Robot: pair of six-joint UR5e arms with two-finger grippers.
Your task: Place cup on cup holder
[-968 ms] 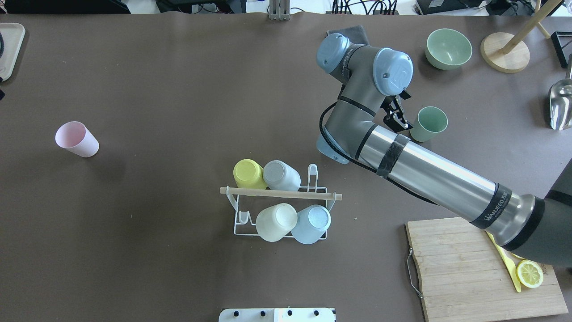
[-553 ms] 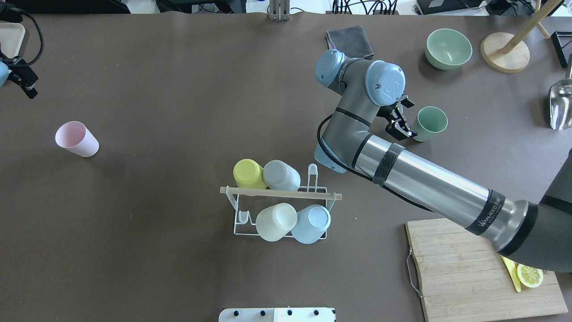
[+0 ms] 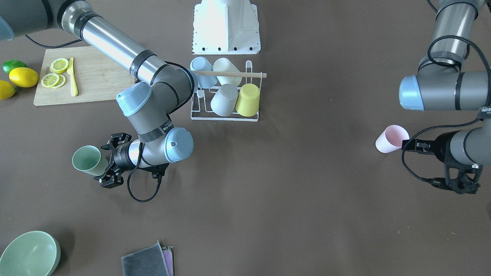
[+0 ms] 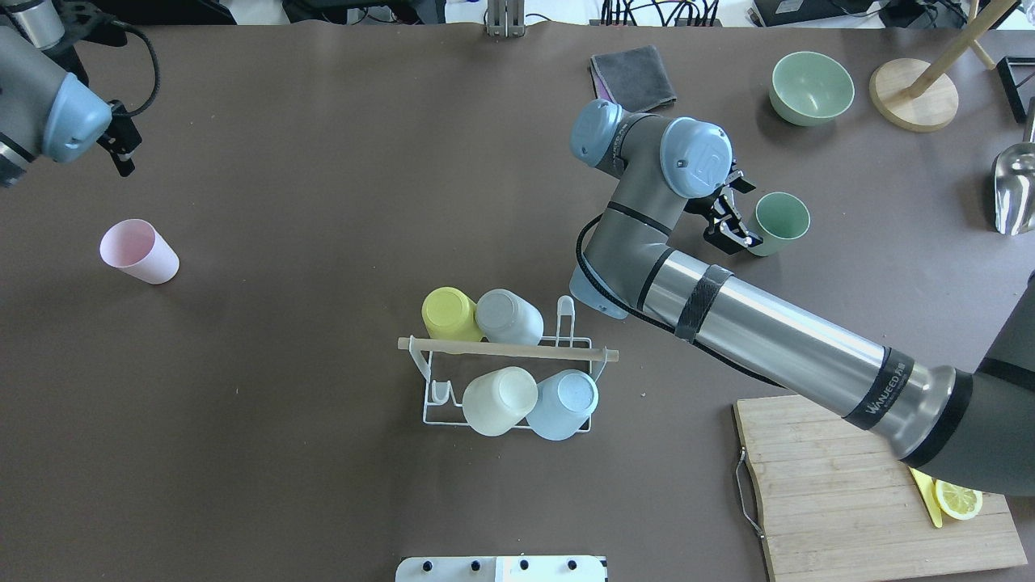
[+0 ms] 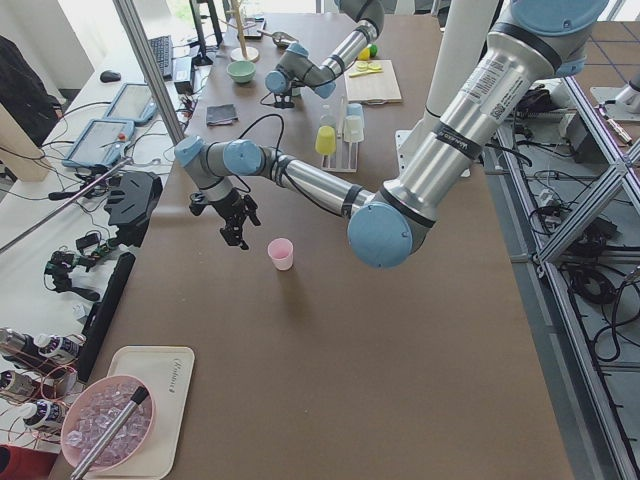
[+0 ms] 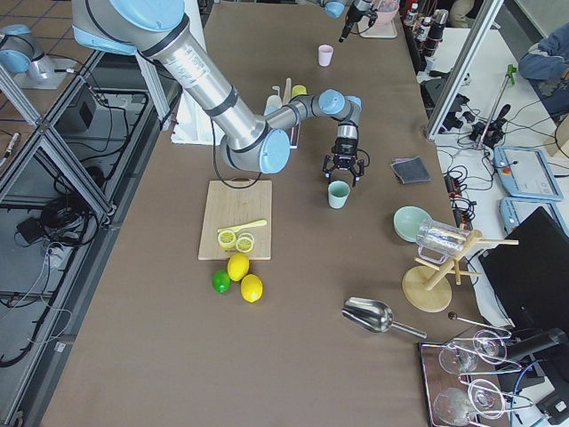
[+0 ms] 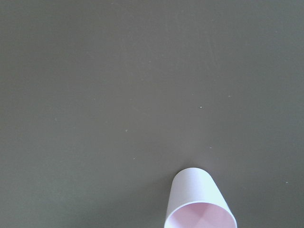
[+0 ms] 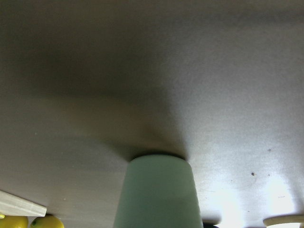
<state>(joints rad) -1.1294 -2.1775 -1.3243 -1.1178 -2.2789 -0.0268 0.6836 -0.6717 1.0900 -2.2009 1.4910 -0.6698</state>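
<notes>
The white wire cup holder [image 4: 508,349] with a wooden rod handle stands mid-table and bears a yellow, a grey, a cream and a blue cup upside down; it also shows in the front view [image 3: 230,73]. A green cup [image 4: 780,220] stands upright at the right. My right gripper [image 4: 744,215] is open, its fingers on either side of the green cup's [image 3: 86,160] upper wall. A pink cup [image 4: 139,251] stands upright at the left. My left gripper [image 3: 463,184] hangs just beyond the pink cup [image 3: 391,138], apart from it, and looks open and empty.
A green bowl [image 4: 811,87], a grey cloth [image 4: 632,74] and a wooden stand [image 4: 914,95] lie at the far right. A cutting board [image 4: 841,485] with a yellow knife and lemon slices sits near right. A metal scoop [image 4: 1015,190] lies at the right edge.
My right gripper has moved up to the green cup so that its fingers flank it. My left arm has come into the overhead view at the far left.
</notes>
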